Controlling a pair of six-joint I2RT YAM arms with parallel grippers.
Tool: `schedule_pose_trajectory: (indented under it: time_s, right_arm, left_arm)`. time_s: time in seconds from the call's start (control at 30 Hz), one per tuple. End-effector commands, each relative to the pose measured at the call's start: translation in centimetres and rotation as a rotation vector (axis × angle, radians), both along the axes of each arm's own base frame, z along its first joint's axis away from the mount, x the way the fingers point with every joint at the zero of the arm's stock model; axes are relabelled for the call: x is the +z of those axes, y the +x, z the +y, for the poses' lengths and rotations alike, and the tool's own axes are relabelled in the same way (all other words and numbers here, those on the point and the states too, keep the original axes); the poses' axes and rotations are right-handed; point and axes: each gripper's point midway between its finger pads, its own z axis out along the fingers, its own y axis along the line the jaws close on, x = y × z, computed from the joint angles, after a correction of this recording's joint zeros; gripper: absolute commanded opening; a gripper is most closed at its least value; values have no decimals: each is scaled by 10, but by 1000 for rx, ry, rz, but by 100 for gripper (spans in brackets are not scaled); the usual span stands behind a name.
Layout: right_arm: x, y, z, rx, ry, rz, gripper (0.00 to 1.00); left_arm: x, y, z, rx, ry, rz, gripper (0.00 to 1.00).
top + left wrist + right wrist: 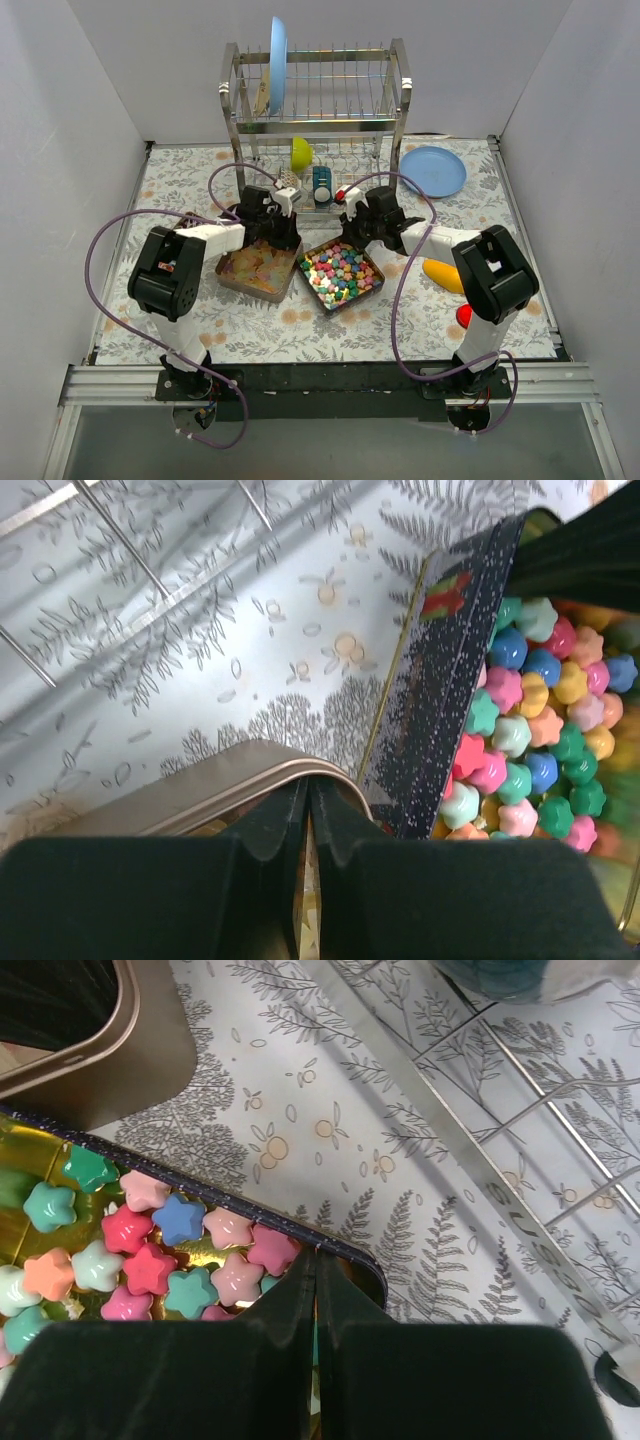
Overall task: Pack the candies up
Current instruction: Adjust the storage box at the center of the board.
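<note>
**Item 1: the candies.** Star-shaped candies (342,272) (530,730) (150,1260) in pink, green, blue, yellow and pale orange are filling a dark speckled square tin (362,297) (440,700) (205,1192) with a gold inside. It is sitting at the middle of the table, turned corner-on. Pale orange-pink translucent candies (255,268) are lying in a tan tin (228,275) (230,770) (140,1060) just left of it, and the two tins are nearly touching at their corners.

**Item 2: left gripper** (285,232) (308,785). It is reaching over the far right side of the tan tin. Its fingers are slightly apart just inside the tin's rim, with a thin gold strip showing between them.

**Item 3: right gripper** (352,225) (316,1258). It is hanging over the far corner of the dark tin. Its fingers are pressing together right at the rim. Whether the wall is pinched between them cannot be told.

**Item 4: surroundings.** A floral tablecloth (500,230) is covering the table. A chrome dish rack (318,100) is standing at the back, carrying an upright blue plate (277,62) on its top tier. A yellow-green round object (301,153) and a small can (322,185) are resting on its lower level. A second blue plate (433,171) is lying flat to the right of the rack. An orange-yellow scoop (443,275) and a red lid (464,316) are lying beside the right arm, partly hidden by it.
</note>
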Motion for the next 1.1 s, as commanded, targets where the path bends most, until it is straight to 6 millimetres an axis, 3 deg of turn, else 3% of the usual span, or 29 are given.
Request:
schedule_pose_trajectory:
  time_s: [0.0, 0.2, 0.3, 0.47, 0.57, 0.67, 0.7, 0.83, 0.93, 1.07]
  right_arm:
    - [18, 36, -3, -65, -15, -124, 1]
    - [23, 67, -26, -175, -84, -197, 1]
    - [22, 73, -41, -209, -114, -201, 1]
    - [19, 65, -52, -201, -113, -182, 1]
    - [26, 48, -42, -126, -63, -154, 1]
    - [43, 35, -33, -89, -13, -142, 1]
    - [54, 31, -29, -72, 7, -156, 1]
    - [69, 7, -19, 11, 51, -150, 1]
    - [83, -22, -10, 136, 89, -130, 1]
    - [76, -70, -9, 341, 51, -84, 1]
  left_arm:
    - [38, 32, -18, 57, -79, -99, 3]
    - [64, 35, -16, 71, -86, -155, 7]
    - [73, 26, -11, 70, -81, -159, 7]
    - [108, 0, -8, 27, -127, -208, 8]
    - [120, -17, -1, 27, -121, -199, 9]
    - [111, -39, 10, 43, -98, -152, 8]
    - [94, -49, 16, 64, -70, -105, 7]
    - [78, -65, 29, 134, -47, -54, 1]
    - [83, -74, 34, 120, -39, -74, 0]
    - [84, -85, 41, 80, 5, -84, 0]
